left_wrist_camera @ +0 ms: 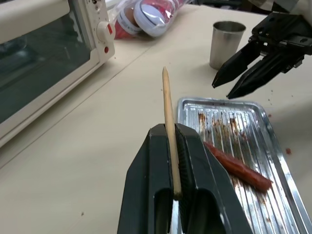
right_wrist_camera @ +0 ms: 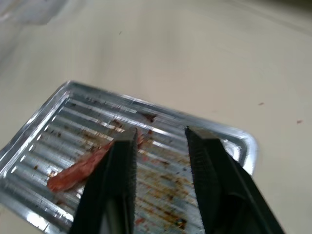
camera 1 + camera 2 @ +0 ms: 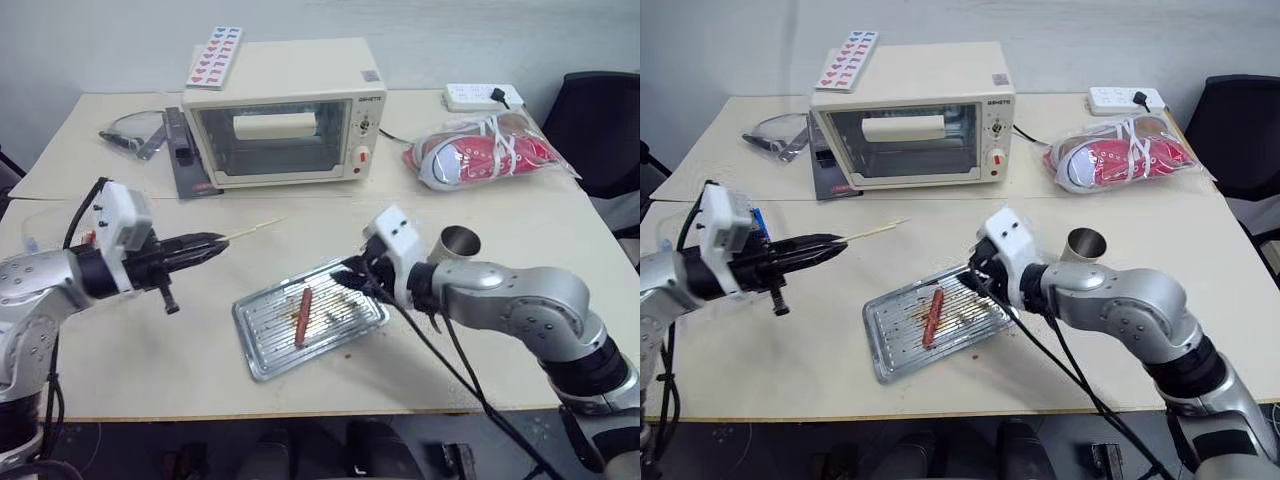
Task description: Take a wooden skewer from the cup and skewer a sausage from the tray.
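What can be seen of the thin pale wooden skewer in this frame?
The thin pale tan wooden skewer is a straight, bare stick tapering to a point. Its butt end is clamped between the black fingers of the left gripper, which is shut on it. It is held above the beige table, pointing rightward in front of the cream toaster oven, with nothing on its tip.

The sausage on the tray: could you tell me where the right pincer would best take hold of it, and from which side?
Probably mid-length, from above. The sausage lies flat across the ribs of the tray, nothing touching it, so fingers could straddle its narrow width. The open right pincer hovers over its far end, while the left pincer holds the wooden skewer.
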`<state>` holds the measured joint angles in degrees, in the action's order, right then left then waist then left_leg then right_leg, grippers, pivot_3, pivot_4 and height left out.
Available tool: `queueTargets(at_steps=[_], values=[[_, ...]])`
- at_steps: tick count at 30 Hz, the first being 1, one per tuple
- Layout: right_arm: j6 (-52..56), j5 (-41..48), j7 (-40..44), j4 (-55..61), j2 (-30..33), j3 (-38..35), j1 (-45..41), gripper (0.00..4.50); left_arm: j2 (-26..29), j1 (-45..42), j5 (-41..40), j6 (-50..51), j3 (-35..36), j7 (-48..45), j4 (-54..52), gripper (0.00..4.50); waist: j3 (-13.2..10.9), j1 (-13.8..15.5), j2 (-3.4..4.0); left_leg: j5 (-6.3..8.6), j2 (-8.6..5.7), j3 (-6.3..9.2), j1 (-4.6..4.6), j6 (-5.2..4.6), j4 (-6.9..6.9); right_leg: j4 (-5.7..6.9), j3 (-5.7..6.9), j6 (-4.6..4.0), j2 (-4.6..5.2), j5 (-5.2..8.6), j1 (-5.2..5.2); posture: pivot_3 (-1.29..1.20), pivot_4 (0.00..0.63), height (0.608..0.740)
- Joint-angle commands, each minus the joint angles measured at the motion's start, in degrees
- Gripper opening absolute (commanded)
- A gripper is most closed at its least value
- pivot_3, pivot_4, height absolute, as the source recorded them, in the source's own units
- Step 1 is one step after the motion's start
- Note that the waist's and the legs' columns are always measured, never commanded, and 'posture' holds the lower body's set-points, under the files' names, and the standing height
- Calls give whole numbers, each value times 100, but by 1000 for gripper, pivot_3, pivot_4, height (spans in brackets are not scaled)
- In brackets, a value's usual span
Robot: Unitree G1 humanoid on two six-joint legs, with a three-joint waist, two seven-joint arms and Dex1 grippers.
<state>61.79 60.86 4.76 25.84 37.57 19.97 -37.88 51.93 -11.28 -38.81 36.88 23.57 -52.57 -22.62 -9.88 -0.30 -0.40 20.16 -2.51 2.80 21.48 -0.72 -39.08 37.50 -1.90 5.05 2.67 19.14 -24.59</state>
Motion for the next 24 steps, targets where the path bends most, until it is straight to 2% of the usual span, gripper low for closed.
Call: queueTargets(at_steps=[1,8,15,21,24], values=[[587,388,-122,-321,-700,-194,13,2396,64,138,-161,52,336,125,-367,0,0,0,-1,0,1,1,-2,0,2,1,1,0,-1,0,1,0,150,740],[1127,-49,-118,-1036,-1525,-291,-214,2396,23,189,-267,182,349,368,-563,0,0,-12,0,-1,-1,-2,-2,1,1,7,-1,-1,-1,0,-2,0,150,740],[1397,-560,-54,-1182,-2018,-412,-296,2396,49,83,-260,143,255,447,-521,0,0,-77,0,-1,-2,-2,-1,2,4,12,0,-1,-2,0,-6,0,150,740],[1430,-962,140,-1095,-2111,-446,-282,2396,10,-38,-190,72,144,467,-404,0,0,-134,0,-1,-3,-1,-1,2,6,23,0,-1,-2,0,-6,0,150,740],[1104,-1474,535,-871,-1790,71,-306,2396,-31,-76,-137,0,62,471,-341,0,0,-145,0,-1,-2,-2,-1,3,10,23,0,-1,-3,0,-8,0,150,740]])
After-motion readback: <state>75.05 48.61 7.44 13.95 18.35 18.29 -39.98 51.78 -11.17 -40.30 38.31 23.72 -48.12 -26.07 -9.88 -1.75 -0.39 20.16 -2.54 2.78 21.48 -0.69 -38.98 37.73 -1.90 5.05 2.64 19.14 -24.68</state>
